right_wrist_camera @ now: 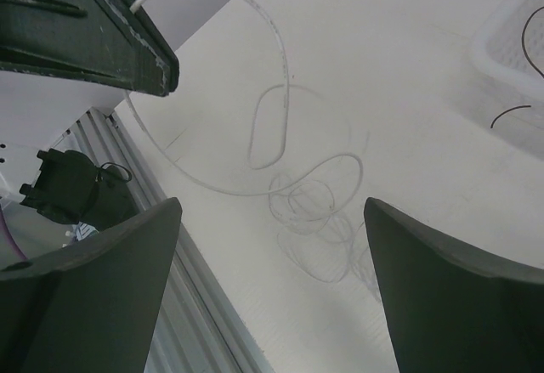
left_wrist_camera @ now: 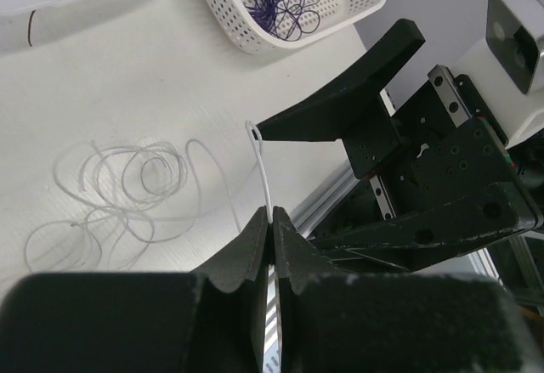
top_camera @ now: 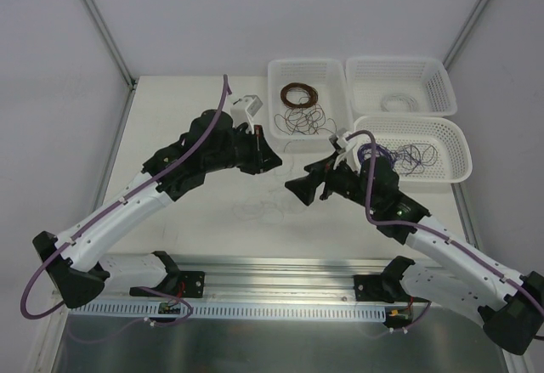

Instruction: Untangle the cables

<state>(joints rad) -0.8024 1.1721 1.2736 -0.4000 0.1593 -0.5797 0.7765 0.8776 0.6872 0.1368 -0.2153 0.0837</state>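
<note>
I see my left gripper point(left_wrist_camera: 272, 224) out to the left of the basket point(top_camera: 416, 178) that holds the purple cables point(top_camera: 410, 154). Its two fingers are pressed tight together, and they pinch a thin white cable point(left_wrist_camera: 266, 182). The cable goes up from the pinch and bends over and runs back down toward the table. That bend is just beside the tip of one black finger of my right gripper point(right_wrist_camera: 272, 207). I cannot tell if they touch.

The rest of the white cable lies in loose rings on the table point(top_camera: 187, 135), left of that basket and nearer to me.

My right gripper is between the left gripper and that basket, close to the basket's left end. Its fingers are spread wide and hold nothing. Through the gap I see the white rings down on the table.

The purple cables sit in a scribbly heap inside that basket.

Behind that basket and to its left is a second basket point(top_camera: 272, 93). It has a round brown coil point(top_camera: 299, 94) and some thin dark cables point(top_camera: 306, 120) lying loose in it. Right behind the purple one is a third basket point(top_camera: 435, 93) with a small pale coil point(top_camera: 398, 101).
</note>
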